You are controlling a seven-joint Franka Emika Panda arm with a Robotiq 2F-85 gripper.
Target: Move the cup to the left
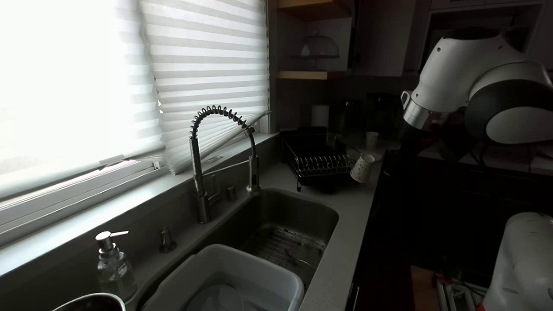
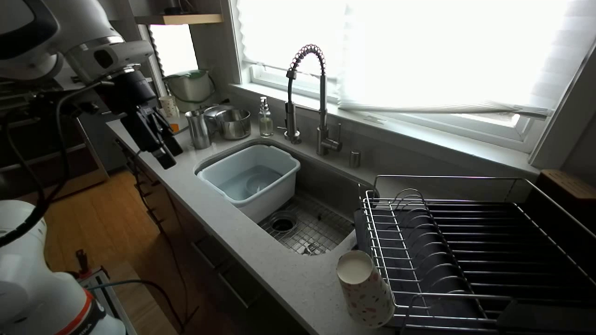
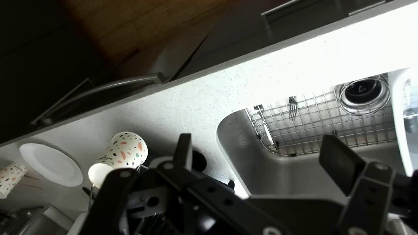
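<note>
The cup is whitish with coloured speckles. It stands on the counter beside the front corner of the dish rack, in both exterior views (image 1: 362, 168) (image 2: 365, 293) and in the wrist view (image 3: 122, 151). Its plain white end faces up; I cannot tell whether that is mouth or base. My gripper (image 2: 170, 153) is open and empty, well above the counter and away from the cup. In the wrist view its fingers (image 3: 258, 148) are wide apart over the sink edge, with the cup to their left. In an exterior view the gripper is lost in shadow.
The sink (image 2: 321, 197) holds a pale tub (image 2: 291, 179) and a wire grid with cutlery. The dish rack (image 2: 447, 242) touches or nearly touches the cup. A coiled faucet (image 2: 321, 111) rises behind. A similar cup (image 3: 11, 178) and a white plate (image 3: 50, 164) lie beyond.
</note>
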